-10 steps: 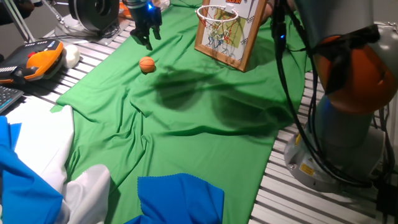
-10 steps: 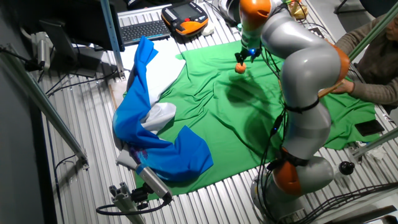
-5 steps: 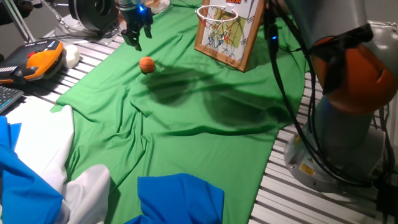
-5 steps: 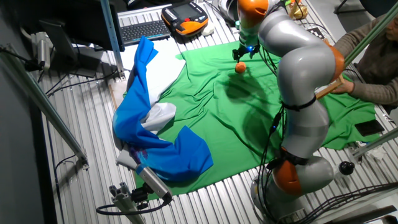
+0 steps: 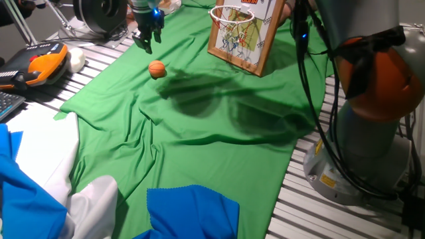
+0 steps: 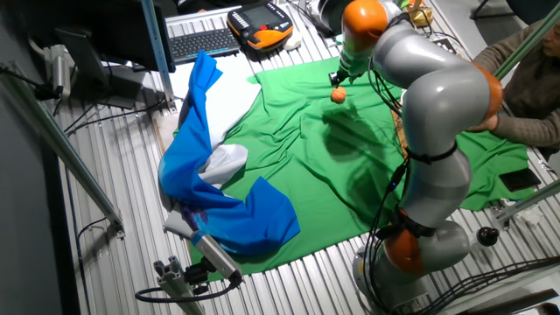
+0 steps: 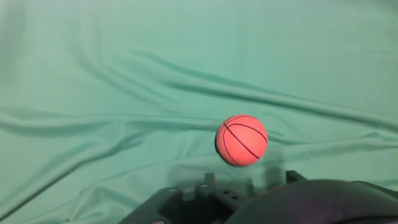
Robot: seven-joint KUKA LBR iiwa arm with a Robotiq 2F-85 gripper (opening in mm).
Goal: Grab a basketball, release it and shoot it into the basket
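Gripper (image 5: 146,41) hovering above the green cloth (image 5: 199,126), empty; its fingers are parted. Basketball (image 5: 157,69) is lying on the cloth just below and right of it, apart. Basket (image 5: 234,16) is standing well to its right. You are risking a nudge: on those cloth folds, an off-centre descent could roll the ball away.

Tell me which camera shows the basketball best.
The hand view: the basketball fills only a small part of the picture, with its dark lines sharp against the green cloth. One fixed view shows it as a small orange ball below the pincer. The other fixed view shows only an orange speck.
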